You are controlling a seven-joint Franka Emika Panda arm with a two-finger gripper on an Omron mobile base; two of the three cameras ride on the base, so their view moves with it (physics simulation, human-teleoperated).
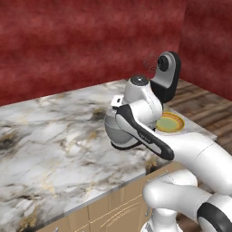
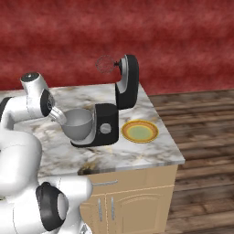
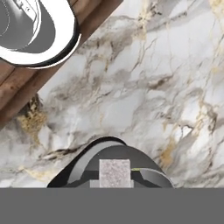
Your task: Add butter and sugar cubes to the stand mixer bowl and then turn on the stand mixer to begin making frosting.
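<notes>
Right now a small whitish sugar cube (image 3: 114, 173) sits pinched between the fingers, just above the rim of the stand mixer bowl (image 2: 77, 123). That bowl rests on the black stand mixer (image 2: 107, 125), whose head is tilted back, on the marble worktop (image 2: 137, 155). Judging by looks, the cube is light, stiff and crumbly, so a gentle grip on its flat sides suits it.

Mottled red walls (image 2: 183, 36), wood-plank floor (image 2: 205, 137), marble counter (image 1: 54, 145) over beige cabinets (image 2: 137, 201).
</notes>
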